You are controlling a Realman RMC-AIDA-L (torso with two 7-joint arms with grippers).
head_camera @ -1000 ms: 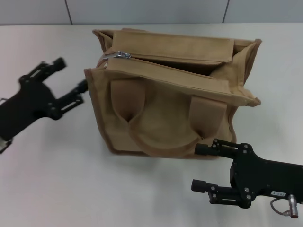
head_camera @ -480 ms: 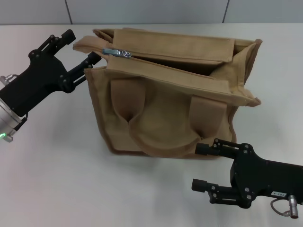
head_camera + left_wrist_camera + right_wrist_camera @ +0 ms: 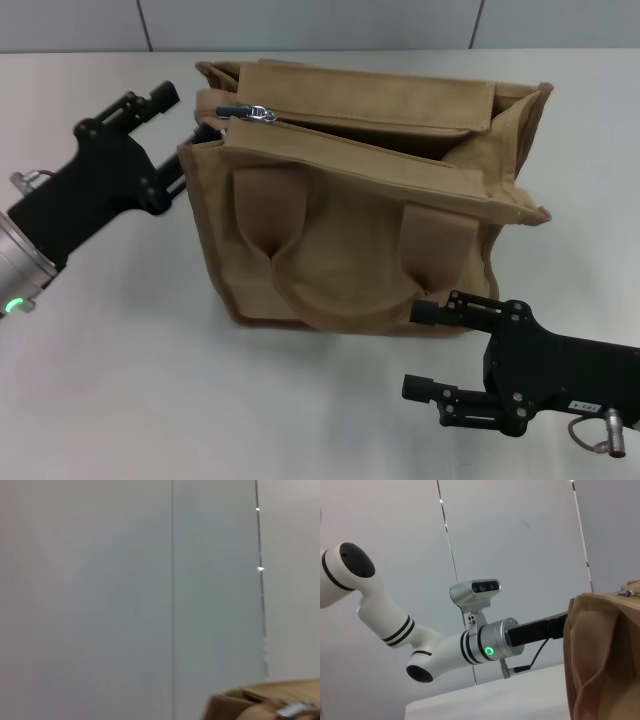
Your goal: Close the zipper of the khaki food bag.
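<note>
The khaki food bag [image 3: 350,240] stands upright in the middle of the table, its top gaping. The zipper [image 3: 360,135] runs along that top, and its silver pull [image 3: 256,113] sits at the bag's left end. My left gripper [image 3: 185,112] is open at that end, one finger above and one below the bag's end tab, just left of the pull. The left wrist view catches only the bag's corner [image 3: 250,707] and the pull [image 3: 295,709]. My right gripper [image 3: 422,350] is open near the table's front right, just in front of the bag's lower corner.
The bag's looped handle [image 3: 345,290] hangs down its front face toward me. A grey panelled wall [image 3: 320,22] runs behind the table. In the right wrist view the left arm [image 3: 490,645] reaches toward the bag's edge [image 3: 600,655].
My left gripper has swung up and right from the table's left side to the bag's left end. The end tab was pushed out, then settled back. The right gripper barely moved.
</note>
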